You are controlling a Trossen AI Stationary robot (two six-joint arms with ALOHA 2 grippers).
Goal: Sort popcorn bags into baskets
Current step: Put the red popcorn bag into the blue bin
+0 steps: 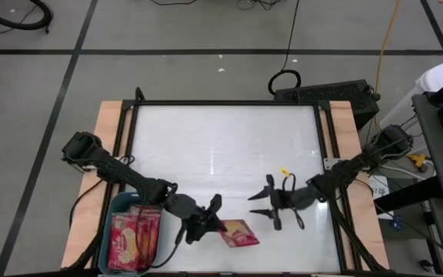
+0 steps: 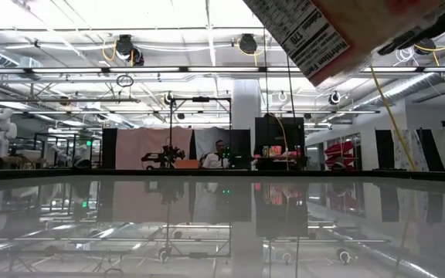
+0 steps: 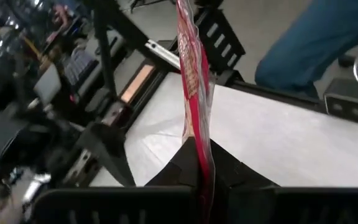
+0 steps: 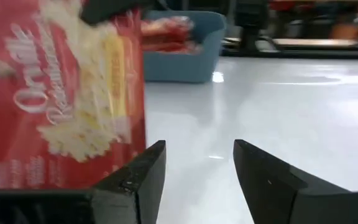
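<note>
Held edge-on right in front of the left wrist camera, a red popcorn bag (image 3: 194, 93) stands clamped between the left claw's (image 3: 202, 180) two dark fingers. From above, that left claw (image 1: 203, 221) sits at the near edge of the white worktop (image 1: 221, 146), just beside the teal basket (image 1: 115, 206), with the held bag (image 1: 238, 233) jutting out toward the right arm. At worktop height the same bag (image 2: 346, 31) hangs lifted clear of the glossy surface, its grey-white printed back showing. Inside the basket lie more red bags (image 1: 134, 238), stacked flat. The right claw (image 1: 271, 204) hovers near the held bag without touching it, its fingers spread apart with nothing between them; in its own wrist view the right claw (image 4: 197, 177) faces the bag's (image 4: 61, 99) red and yellow front, with the basket (image 4: 179, 46) beyond.
</note>
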